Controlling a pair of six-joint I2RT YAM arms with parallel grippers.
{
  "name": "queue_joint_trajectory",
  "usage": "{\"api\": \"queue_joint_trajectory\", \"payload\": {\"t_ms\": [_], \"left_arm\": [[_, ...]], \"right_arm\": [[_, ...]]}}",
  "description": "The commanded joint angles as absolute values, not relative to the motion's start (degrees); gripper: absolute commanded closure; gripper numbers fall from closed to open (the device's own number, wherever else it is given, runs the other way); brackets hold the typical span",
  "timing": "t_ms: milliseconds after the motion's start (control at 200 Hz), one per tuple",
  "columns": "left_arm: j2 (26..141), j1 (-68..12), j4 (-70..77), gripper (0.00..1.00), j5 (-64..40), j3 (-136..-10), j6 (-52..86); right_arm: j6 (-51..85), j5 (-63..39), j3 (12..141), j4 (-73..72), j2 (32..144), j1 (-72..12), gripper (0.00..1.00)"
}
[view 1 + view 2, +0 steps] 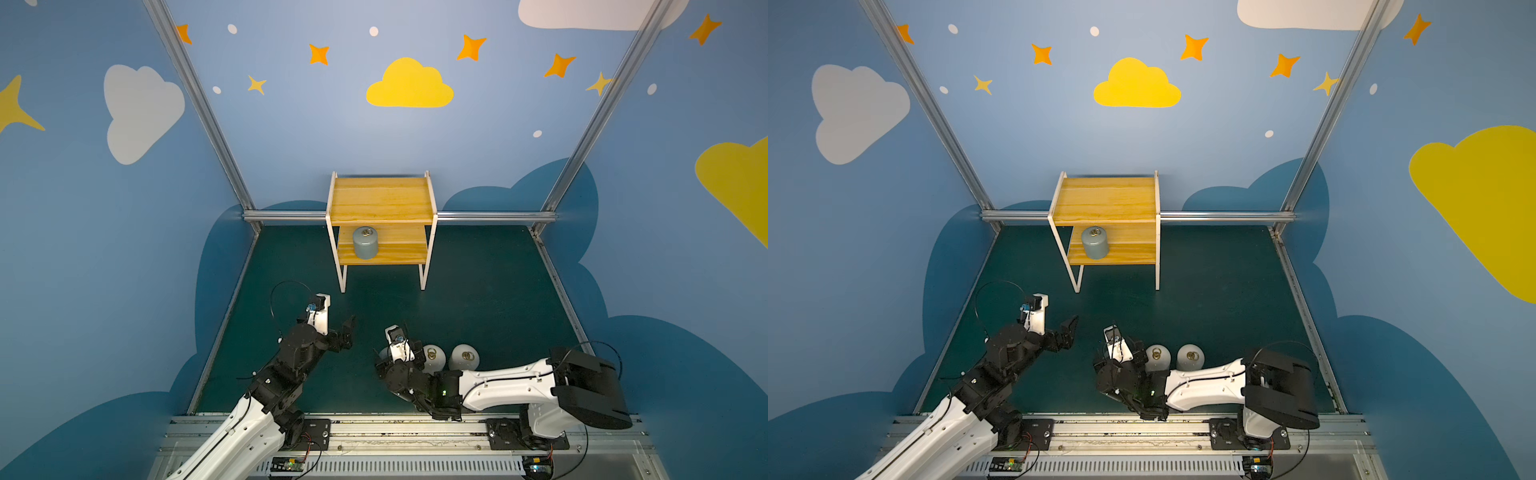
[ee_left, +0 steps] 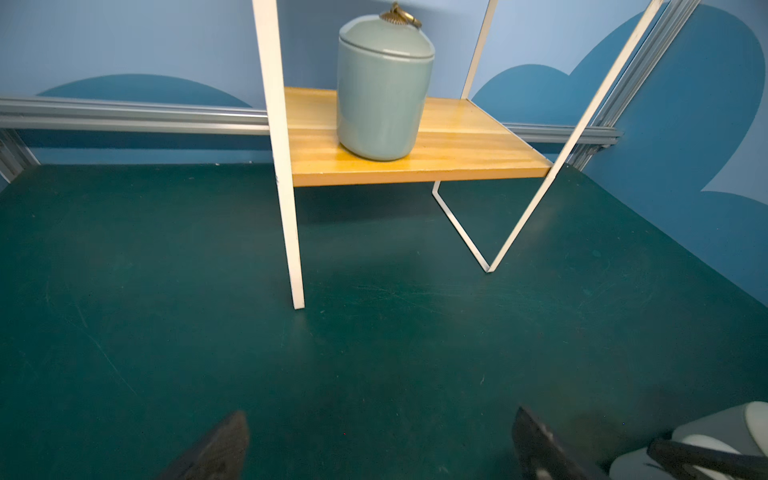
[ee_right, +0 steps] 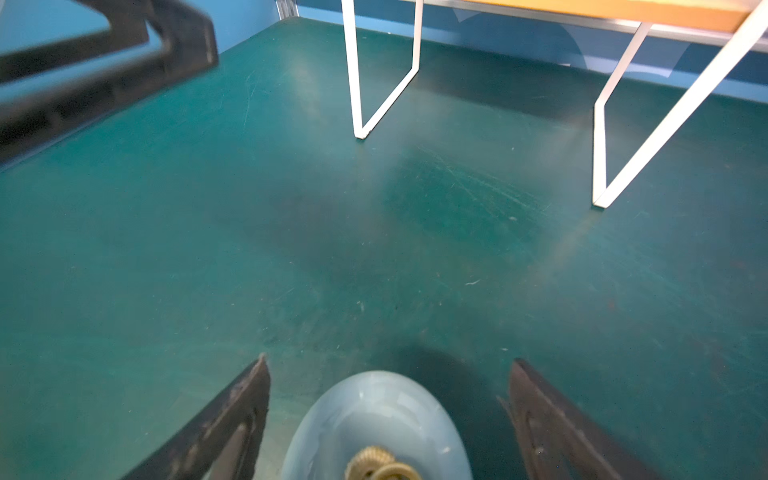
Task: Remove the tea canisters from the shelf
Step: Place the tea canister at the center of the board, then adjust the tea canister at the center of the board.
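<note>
Right wrist view, grey-blue canister (image 3: 376, 419) centred within right pincer (image 3: 388, 365), tips apart, clear of its sides

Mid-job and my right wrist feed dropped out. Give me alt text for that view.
A grey-blue tea canister with a brass ring on its lid sits nearest the camera, between the open fingers of the right gripper, a gap on each side. Beyond it is the green table, then the shelf with its white legs.
</note>
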State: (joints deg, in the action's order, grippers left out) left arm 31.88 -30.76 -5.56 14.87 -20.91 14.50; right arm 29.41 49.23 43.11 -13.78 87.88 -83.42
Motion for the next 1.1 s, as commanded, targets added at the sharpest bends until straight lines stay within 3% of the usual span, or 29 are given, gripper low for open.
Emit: {"api": "queue_joint_trajectory", "payload": {"t_ms": [0,411,756,1096], "left_arm": [[33.04,-30.59,-8.68,0.00,12.57,-21.84,18.52],[38.39,-30.95,-9.23,0.00,6.28,-21.82,23.10],[45.87,-31.49,-2.27,0.00,3.02,-24.94,20.05],[45.97,-40.64,-14.44,0.00,8.01,-25.40,27.21]], "right_arm": [[26.59,49.83,43.56,-12.04,83.02,-82.23,0.08],[19.90,45.08,42.60,-1.35,63.58,-71.95,0.09],[20.39,35.09,42.71,6.84,58.38,-61.82,0.09],[19.96,28.33,42.89,7.20,58.23,-54.78,0.09]]}}
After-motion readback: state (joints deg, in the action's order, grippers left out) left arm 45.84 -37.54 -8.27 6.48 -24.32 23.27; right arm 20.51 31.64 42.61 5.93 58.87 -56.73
